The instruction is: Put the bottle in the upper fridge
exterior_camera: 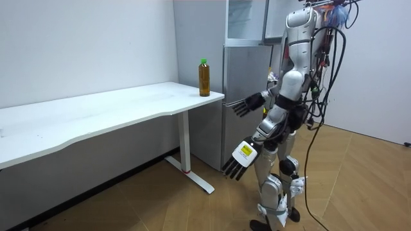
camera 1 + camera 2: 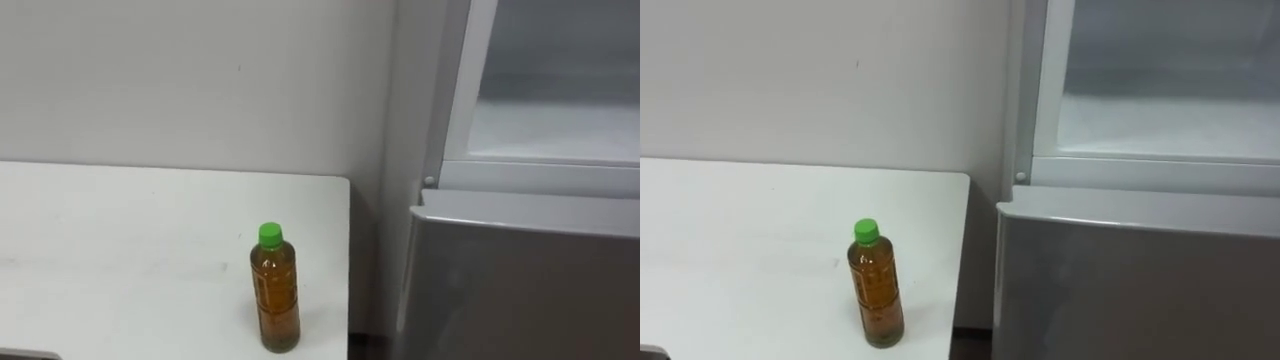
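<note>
The green-capped bottle (image 2: 278, 295) stands upright on the white desk (image 2: 120, 260), near the corner beside the fridge (image 2: 520, 270). The left hand (image 1: 239, 160) hangs low and the right hand (image 1: 245, 105) is raised; both seem open and hold nothing.

One green-capped bottle (image 2: 278, 295) at lower centre; one white table (image 2: 120, 260) across the lower left; one grey fridge (image 2: 520, 280) at right.

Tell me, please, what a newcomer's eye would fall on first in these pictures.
The green-capped bottle of amber drink stands upright near the right edge of the white table. Beside it, the fridge has its upper compartment open. The robot stands nearby, left hand and right hand open.
</note>
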Motion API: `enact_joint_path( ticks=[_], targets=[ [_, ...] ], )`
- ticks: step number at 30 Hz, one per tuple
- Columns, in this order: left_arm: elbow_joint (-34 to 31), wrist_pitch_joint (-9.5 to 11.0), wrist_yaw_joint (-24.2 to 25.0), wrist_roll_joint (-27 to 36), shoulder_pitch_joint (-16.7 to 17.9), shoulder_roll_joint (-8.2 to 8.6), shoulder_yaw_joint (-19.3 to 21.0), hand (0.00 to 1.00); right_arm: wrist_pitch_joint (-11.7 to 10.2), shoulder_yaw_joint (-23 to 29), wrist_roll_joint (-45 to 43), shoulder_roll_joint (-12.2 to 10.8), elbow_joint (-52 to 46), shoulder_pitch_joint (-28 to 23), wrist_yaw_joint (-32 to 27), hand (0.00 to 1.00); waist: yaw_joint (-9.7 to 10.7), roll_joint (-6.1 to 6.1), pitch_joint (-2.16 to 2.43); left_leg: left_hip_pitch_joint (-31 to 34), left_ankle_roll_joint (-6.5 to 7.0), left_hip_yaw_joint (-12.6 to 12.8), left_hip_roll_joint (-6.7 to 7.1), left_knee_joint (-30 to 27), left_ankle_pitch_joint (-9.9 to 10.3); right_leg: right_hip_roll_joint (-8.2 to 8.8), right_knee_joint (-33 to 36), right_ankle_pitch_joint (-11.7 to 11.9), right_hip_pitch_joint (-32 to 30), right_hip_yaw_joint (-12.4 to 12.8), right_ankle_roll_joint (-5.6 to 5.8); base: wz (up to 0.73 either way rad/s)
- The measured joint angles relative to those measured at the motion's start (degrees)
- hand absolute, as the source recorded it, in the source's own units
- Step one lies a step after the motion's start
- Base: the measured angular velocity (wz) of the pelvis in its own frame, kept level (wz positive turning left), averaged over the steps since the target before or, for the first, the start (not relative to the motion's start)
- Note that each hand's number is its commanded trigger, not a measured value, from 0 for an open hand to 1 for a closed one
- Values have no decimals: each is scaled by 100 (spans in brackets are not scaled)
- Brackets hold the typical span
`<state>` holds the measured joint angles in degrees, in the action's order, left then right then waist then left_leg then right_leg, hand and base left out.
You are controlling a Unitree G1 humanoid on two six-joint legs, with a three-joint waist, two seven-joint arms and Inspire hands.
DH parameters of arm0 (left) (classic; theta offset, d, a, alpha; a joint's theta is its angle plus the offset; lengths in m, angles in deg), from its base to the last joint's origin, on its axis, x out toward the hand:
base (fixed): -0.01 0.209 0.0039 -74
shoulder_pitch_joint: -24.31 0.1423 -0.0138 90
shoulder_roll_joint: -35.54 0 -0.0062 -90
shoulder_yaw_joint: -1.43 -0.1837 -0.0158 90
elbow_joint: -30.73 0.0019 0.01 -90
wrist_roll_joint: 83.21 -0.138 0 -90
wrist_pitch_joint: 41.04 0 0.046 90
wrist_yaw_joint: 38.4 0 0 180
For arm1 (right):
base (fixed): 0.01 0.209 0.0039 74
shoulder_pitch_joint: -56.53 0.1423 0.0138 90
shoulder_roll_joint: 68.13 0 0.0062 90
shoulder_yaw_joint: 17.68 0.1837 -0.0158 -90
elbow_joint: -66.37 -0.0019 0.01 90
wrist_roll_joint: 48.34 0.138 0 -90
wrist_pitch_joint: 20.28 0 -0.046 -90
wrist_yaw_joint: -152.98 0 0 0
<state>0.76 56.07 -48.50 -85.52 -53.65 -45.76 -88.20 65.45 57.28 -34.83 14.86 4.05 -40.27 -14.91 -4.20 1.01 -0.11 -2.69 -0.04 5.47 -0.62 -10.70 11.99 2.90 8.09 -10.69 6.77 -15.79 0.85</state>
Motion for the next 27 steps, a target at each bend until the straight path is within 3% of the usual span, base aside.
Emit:
enact_joint_path(
  ticks=[3,17,21,27],
  targets=[
    [25,-4,-4,-12,-2,-10,-5,0,-95,0,6,4,-530,4,46,0,-19,0,-5,-30,0,15,-3,-2,0,2,-2,0,-6,5,0,0],
    [51,-99,90,-209,15,-22,0,0,-53,-20,-36,-31,-1775,18,35,0,-215,-38,-17,-2,2,135,-26,10,1,-12,70,7,-95,174,-2,-5],
    [213,-106,78,-233,2,-42,-5,0,-55,-154,-35,-31,-1905,253,-41,0,-258,-26,-16,-15,1,135,-36,8,1,-20,70,7,-87,169,-3,0],
    [312,-390,76,-328,79,-51,-9,0,-35,-194,-25,-25,-2208,315,0,0,-308,10,-32,-38,1,141,-40,5,1,-20,70,7,-84,166,-3,0]
  ],
)
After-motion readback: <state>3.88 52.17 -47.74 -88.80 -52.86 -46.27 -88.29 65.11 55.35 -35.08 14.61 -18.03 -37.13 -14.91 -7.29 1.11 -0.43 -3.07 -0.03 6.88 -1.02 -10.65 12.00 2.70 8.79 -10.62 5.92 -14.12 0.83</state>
